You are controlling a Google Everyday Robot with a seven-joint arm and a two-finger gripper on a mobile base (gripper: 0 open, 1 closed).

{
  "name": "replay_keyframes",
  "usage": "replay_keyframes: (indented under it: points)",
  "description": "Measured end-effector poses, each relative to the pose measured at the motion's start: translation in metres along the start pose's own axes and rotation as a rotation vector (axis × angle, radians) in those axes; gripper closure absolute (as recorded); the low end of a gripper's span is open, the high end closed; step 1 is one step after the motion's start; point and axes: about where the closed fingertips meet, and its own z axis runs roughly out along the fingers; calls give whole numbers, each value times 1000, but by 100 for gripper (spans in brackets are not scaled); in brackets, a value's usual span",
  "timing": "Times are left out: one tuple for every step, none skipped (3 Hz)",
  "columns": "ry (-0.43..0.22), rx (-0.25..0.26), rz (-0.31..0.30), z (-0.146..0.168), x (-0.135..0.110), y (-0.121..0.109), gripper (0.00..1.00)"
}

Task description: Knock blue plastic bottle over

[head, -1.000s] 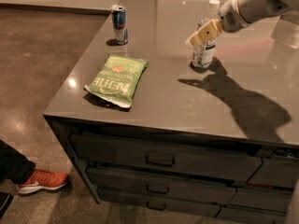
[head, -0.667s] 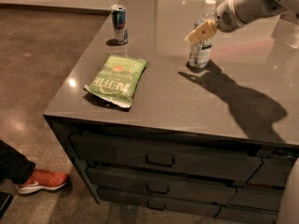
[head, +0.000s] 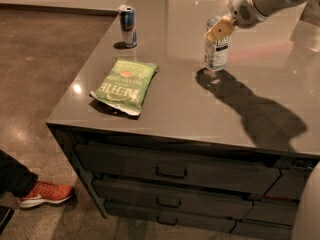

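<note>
The blue plastic bottle stands upright on the grey table, toward the back right. It is clear, with a white cap and a bluish-white label. My gripper reaches in from the upper right and sits in front of the bottle's upper half, at or very near its surface. I cannot tell whether it touches. The bottle's neck is partly hidden behind it.
A slim blue-and-silver can stands at the table's back left. A green chips bag lies at the left front. Drawers are below the tabletop. A person's red shoe is on the floor at the lower left.
My gripper has shifted slightly at the bottle's upper part, and the bottle's white cap still shows above it. The bottle still stands upright. The can and bag have not moved.
</note>
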Motion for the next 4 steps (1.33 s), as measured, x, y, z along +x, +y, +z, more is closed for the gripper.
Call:
replay_keyframes:
  points:
    - [130,34,-70,-14,-3,1,99]
    - [357,-5,-157,-13,16,8,100]
    - [491,-40,-199,-8,32,9,100]
    - [558,-59,-263,8,38,5,76]
